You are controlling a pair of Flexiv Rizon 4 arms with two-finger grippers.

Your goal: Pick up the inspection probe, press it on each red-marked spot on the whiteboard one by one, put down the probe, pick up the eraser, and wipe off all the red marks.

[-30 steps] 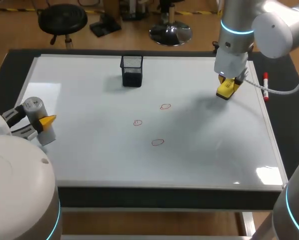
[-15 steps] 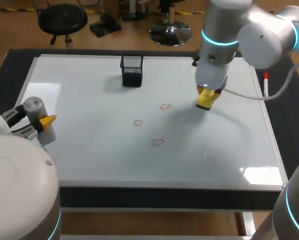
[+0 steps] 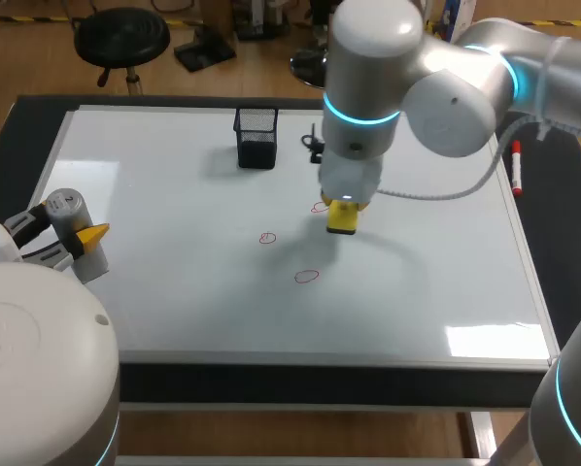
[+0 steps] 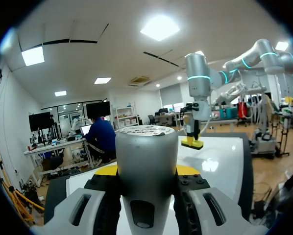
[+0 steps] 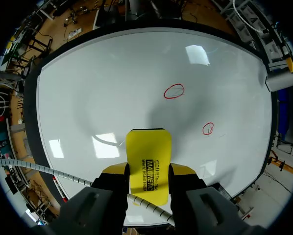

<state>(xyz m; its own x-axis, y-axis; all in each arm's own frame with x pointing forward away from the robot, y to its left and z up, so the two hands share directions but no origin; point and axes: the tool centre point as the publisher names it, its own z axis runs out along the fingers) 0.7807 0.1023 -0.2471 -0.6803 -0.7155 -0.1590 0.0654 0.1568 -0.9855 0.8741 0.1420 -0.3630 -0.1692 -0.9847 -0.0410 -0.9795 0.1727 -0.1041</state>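
Right gripper [image 3: 343, 219] is clamped on the yellow eraser [image 3: 343, 216], over the middle of the whiteboard [image 3: 174, 291] just beside the farthest red mark [image 3: 319, 207]; contact with the board can't be told. The other two red marks [image 3: 267, 238] [image 3: 307, 276] lie ahead of the eraser in the right wrist view, apart from it. Left gripper [image 3: 77, 236] sits at the surface's left edge gripping the silver probe [image 3: 65, 206] upright, with a black mesh cup [image 3: 256, 136] at the far side and a red marker [image 3: 515, 167] off the board's right edge.
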